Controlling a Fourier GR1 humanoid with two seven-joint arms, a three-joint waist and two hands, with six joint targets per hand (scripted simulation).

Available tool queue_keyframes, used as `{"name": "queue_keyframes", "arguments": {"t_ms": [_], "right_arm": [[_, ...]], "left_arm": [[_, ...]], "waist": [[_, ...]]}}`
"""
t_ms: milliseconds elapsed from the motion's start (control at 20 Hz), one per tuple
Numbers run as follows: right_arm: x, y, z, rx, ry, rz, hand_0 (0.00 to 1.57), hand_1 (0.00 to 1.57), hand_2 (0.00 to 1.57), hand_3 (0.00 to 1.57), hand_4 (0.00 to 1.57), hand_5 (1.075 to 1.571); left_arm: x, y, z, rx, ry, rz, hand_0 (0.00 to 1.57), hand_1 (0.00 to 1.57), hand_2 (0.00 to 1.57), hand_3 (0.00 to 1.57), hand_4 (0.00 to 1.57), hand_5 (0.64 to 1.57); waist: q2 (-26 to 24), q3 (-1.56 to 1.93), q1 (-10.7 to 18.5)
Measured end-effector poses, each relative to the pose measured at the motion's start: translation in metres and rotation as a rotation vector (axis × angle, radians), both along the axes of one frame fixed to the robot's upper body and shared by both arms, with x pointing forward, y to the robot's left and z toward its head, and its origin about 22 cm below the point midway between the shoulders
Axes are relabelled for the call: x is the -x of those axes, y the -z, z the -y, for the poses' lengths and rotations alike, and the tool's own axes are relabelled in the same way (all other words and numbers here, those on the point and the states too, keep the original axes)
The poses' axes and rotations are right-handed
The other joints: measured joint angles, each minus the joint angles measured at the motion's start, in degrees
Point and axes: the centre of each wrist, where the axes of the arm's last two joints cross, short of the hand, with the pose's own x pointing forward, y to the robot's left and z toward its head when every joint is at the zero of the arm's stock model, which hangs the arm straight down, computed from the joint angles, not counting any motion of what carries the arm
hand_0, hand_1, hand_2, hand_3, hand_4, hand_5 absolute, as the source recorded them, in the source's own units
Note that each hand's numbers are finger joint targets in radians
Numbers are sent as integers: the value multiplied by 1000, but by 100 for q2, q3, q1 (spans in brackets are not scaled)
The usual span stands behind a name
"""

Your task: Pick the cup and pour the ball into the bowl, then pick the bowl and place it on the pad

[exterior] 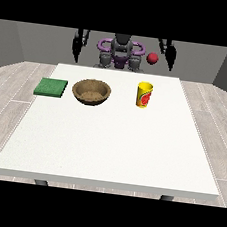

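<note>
A large white table (106, 145) spreads wide, its whole near half bare and open towards me. Along the far part sit three things in a row, the first two close together: a flat green square pad (51, 87) near the left edge, a round brown wooden bowl (92, 91) with a grainy hollow, and an upright yellow cup (144, 94) with a red mark. A small red ball (152, 58) shows above the far edge, beside the hand at the view's right (170, 56). That hand and the hand at the view's left (79, 46) hang raised behind the table, holding nothing; how their fingers lie I cannot tell.
</note>
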Motion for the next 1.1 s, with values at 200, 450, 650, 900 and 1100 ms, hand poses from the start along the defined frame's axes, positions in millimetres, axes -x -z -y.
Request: {"name": "queue_keyframes", "arguments": {"t_ms": [200,450,650,900,1100], "right_arm": [[-2,-15,4,17,-1,23,0,0,0,0,120,1563],[16,2,35,-42,16,54,0,0,0,0,0,1565],[23,17,64,-87,16,122,0,0,0,0,80,1562],[14,31,70,-111,0,212,0,0,0,0,0,1562],[-5,27,77,-107,-16,273,0,0,0,0,0,1559]], "left_arm": [[-1,-15,-5,-19,4,15,0,0,0,0,0,1470],[6,-9,17,46,-6,85,0,0,0,0,0,1471],[8,-1,39,100,-7,167,0,0,0,0,0,1476],[-6,8,45,109,-1,261,0,0,0,0,0,1459],[-32,3,37,88,-5,320,0,0,0,0,0,1453]], "waist": [[-710,-15,-2],[-852,-30,-103],[-464,-36,-131],[92,-42,-128],[445,-44,-193]]}}
